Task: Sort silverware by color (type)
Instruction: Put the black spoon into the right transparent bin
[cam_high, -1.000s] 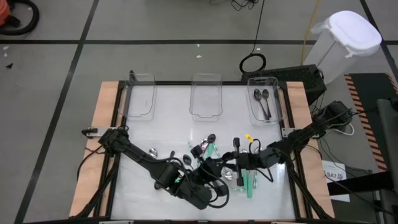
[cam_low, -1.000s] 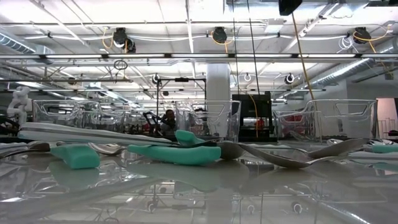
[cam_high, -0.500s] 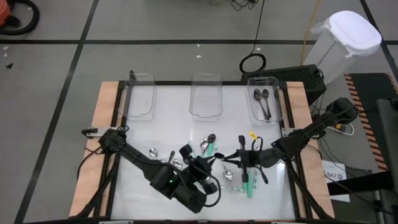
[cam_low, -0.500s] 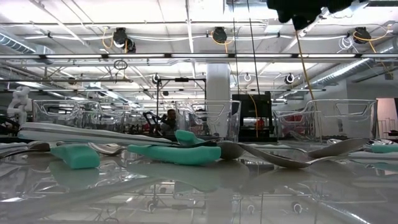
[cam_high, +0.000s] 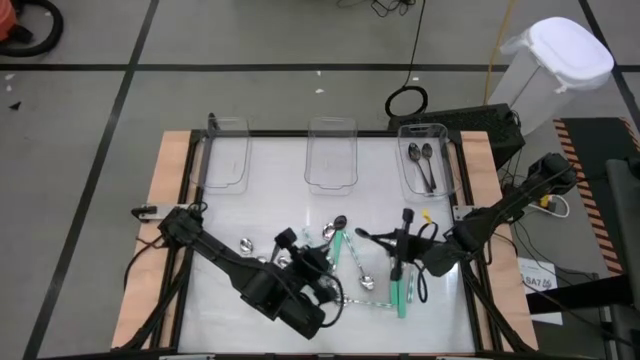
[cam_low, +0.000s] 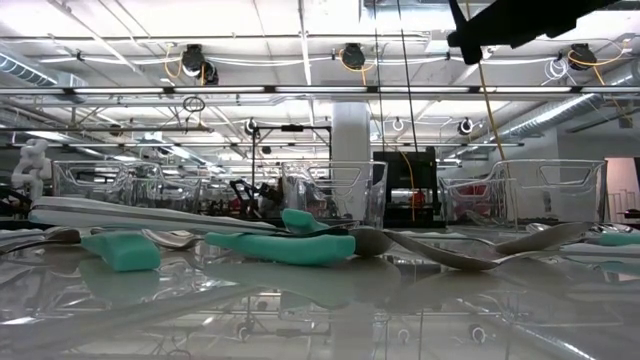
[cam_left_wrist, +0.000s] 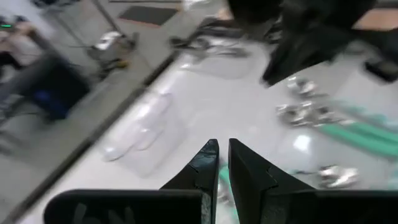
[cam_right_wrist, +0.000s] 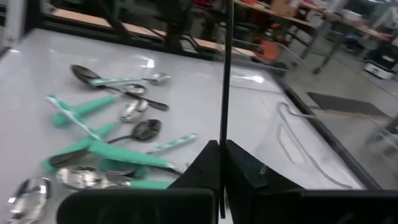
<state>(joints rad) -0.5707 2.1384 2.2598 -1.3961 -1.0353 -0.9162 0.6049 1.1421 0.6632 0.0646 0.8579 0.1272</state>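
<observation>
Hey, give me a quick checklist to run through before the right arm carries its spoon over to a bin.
1. Right gripper shut on the dark spoon: ok.
2. Spoon raised off the pile, judging by the low view: ok.
3. Right bin holds matching black spoons: ok.
4. Way to that bin free: ok, seemingly.
5. Left gripper holding anything: cannot tell.

spoons (cam_high: 350, 262) mid-table, bins (cam_high: 331, 153) behind
</observation>
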